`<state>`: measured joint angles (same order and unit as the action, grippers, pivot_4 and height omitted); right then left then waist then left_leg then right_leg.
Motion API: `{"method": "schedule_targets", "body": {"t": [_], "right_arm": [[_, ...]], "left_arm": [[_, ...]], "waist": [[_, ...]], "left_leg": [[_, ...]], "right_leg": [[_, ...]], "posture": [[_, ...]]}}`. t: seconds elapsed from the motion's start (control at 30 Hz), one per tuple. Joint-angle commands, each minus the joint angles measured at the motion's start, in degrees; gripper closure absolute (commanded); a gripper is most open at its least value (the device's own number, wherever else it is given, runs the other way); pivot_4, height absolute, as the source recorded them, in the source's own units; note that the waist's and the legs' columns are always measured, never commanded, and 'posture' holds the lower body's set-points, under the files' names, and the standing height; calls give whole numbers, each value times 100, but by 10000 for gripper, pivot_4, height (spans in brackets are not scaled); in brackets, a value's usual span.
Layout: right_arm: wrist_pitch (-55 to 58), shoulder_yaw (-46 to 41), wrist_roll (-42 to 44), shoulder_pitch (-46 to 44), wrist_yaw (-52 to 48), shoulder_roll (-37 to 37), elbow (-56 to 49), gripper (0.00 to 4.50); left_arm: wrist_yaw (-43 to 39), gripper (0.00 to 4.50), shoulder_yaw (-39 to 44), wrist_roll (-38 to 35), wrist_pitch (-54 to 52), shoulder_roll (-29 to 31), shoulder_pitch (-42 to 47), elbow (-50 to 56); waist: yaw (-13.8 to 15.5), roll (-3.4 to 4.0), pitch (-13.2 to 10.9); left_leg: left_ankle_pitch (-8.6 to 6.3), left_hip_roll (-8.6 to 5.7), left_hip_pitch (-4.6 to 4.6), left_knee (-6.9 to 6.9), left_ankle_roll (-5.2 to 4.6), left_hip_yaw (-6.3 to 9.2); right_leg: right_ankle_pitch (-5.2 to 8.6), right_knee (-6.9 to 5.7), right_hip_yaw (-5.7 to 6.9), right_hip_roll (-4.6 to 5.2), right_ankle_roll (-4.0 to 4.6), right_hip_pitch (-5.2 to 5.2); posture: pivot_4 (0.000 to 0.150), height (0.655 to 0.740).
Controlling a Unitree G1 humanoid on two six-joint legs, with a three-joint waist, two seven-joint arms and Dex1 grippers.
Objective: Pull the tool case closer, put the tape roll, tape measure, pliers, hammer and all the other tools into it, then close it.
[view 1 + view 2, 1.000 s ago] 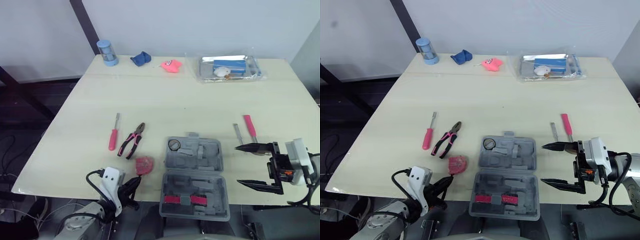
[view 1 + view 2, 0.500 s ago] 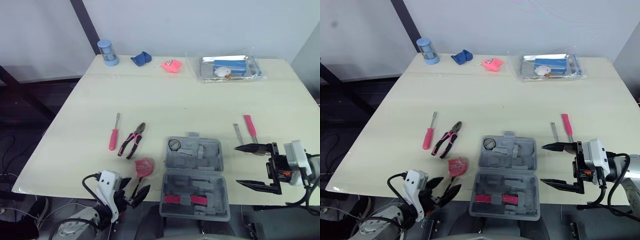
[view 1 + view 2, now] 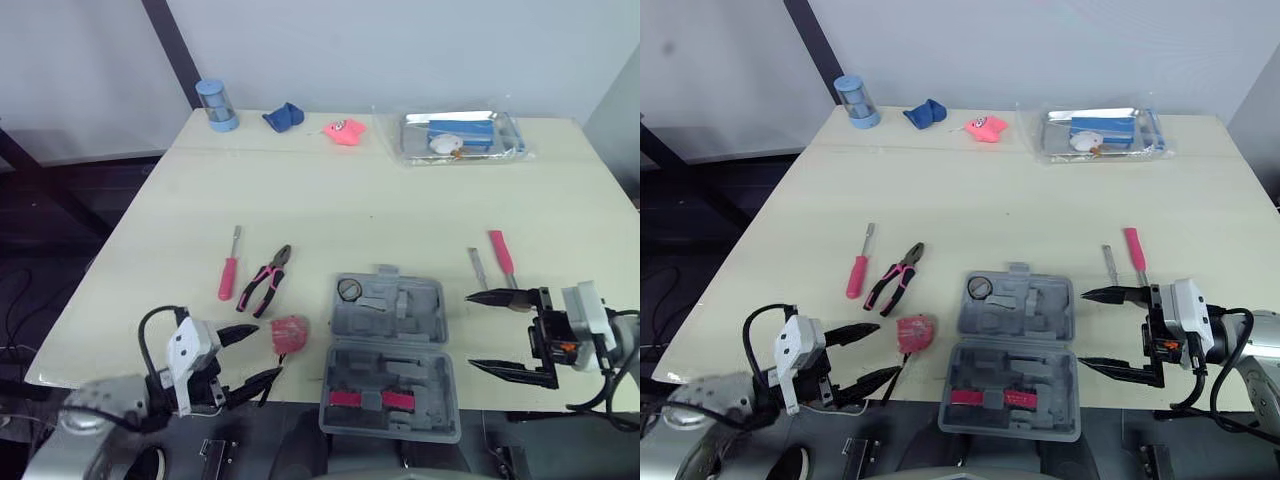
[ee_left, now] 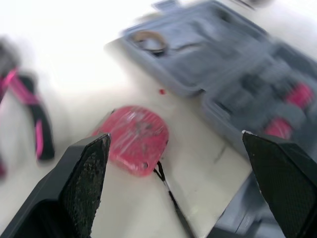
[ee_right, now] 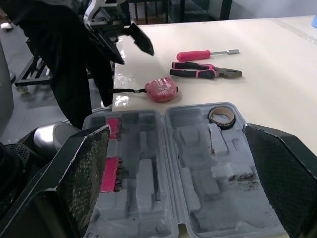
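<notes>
Just ahead of the left gripper (image 3: 270,350), a little past its fingertips and closer to one finger than the other, lies the pink tape measure (image 3: 290,331) on the worktop (image 3: 330,190). The gripper is open wide and holds nothing. The tape measure is a round, flat lump with no real long side, but its thin black cord (image 4: 166,186) runs back toward the gripper. I cannot tell if the cord touches a finger. The left arm is much the nearer one. Past the tape measure, farther on from the left gripper, sits the open grey tool case (image 3: 388,350), with the tape roll (image 3: 348,290) in a corner pocket. The right gripper (image 3: 470,330) is just beside the case on its other side, fingers spread wide and empty, pointing at it. The pink and black pliers (image 3: 265,281) and the pink screwdriver (image 3: 229,268) lie beyond the left gripper, near the tape measure but apart from it. Beyond the right gripper rest a pink-handled tool (image 3: 500,255) and a small grey tool (image 3: 476,267). Nothing stands between the left gripper and the tape measure, so a short push forward and a squeeze should get it, though the cord could snag.
</notes>
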<state>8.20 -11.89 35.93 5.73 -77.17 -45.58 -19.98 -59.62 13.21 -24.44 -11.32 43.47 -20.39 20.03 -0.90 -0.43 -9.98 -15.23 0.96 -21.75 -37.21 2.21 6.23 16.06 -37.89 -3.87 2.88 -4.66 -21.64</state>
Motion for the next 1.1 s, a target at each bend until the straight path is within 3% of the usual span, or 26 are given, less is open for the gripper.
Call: {"method": "schedule_targets", "body": {"t": [0.03,0.23,0.53,1.1], "right_arm": [[-132,-53,44,-54,-2,22,-84,0],[-167,-94,20,-34,54,28,-96,0],[-164,-140,59,10,136,-2,-198,0],[-159,-110,41,-63,178,-3,-222,0]], "left_arm": [[-532,65,-346,310,583,237,534,-600],[-801,65,-948,774,1123,181,1513,-1629],[-929,65,-1361,985,1626,-199,2139,-2927],[-859,65,-1736,1412,1974,-391,2480,-3257]], "waist": [[-3,-2,-1],[-10,-2,-3],[-16,-1,-3],[-16,-1,-3]], "left_leg": [[0,0,0,0,0,0],[0,0,0,0,0,2],[0,0,1,-1,0,5],[0,0,1,-1,0,7]], "right_leg": [[0,-1,0,0,0,0],[-1,-4,1,-1,-2,-2],[-2,-8,3,-1,-2,-2],[-2,-10,5,-1,-3,-2]], "posture": [[1500,7400],[1500,7400],[1500,7400],[1500,7400]]}}
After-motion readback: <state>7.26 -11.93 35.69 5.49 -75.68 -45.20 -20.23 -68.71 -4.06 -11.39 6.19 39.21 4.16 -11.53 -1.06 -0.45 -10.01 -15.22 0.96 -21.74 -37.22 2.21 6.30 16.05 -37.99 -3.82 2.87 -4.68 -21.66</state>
